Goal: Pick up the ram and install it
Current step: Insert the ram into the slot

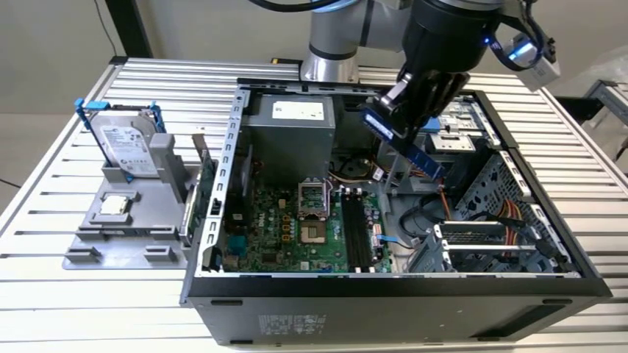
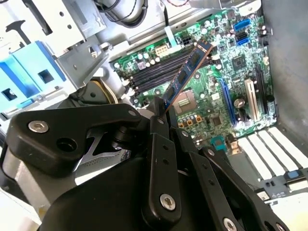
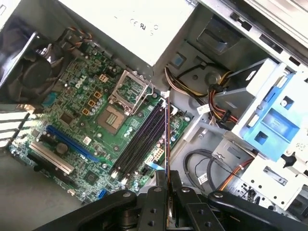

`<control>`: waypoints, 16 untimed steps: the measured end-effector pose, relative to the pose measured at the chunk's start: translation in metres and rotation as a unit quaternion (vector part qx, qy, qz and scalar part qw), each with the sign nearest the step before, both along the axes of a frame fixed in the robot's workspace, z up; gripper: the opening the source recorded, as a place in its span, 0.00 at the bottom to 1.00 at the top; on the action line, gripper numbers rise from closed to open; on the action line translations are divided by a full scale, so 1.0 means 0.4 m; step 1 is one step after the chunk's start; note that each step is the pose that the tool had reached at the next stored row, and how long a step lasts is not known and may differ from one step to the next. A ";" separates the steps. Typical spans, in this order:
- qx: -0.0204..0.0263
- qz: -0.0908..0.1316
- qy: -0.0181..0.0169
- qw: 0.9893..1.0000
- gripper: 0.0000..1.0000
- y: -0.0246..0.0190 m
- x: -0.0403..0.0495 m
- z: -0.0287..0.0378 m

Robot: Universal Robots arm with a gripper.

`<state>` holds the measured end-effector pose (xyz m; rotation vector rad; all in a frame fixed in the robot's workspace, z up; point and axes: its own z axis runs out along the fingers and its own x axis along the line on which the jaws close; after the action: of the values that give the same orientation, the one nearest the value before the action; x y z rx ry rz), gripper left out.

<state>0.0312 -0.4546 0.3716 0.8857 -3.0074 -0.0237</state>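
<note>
Exterior view: end effector point(image 1: 395, 121) clamps ram point(image 1: 424, 158) over motherboard point(image 1: 284, 228).

The ram point(image 1: 420, 158) hangs tilted above the motherboard point(image 1: 294, 235) inside the open case point(image 1: 393, 309).

The ram point(image 1: 420, 156) is a thin, narrow stick, dark blue, and in the second wrist view the ram point(image 2: 185, 74) shows a row of black chips along one face. It is pinched near its middle by the gripper point(image 1: 401, 121) and hangs tilted above the motherboard point(image 1: 284, 228), one end lowest, clear of the board. In the first wrist view the ram point(image 3: 167, 139) appears edge-on.
</note>
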 end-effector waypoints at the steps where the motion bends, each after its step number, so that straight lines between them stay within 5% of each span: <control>1: 0.000 -0.004 0.000 1.000 0.00 0.000 0.000 0.000; 9: 0.000 -0.040 0.000 0.999 0.00 0.000 0.000 0.000; 16: 0.000 -0.072 0.000 0.997 0.00 0.000 0.000 0.000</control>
<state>0.0312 -0.4546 0.3715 0.6658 -3.0647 -0.0245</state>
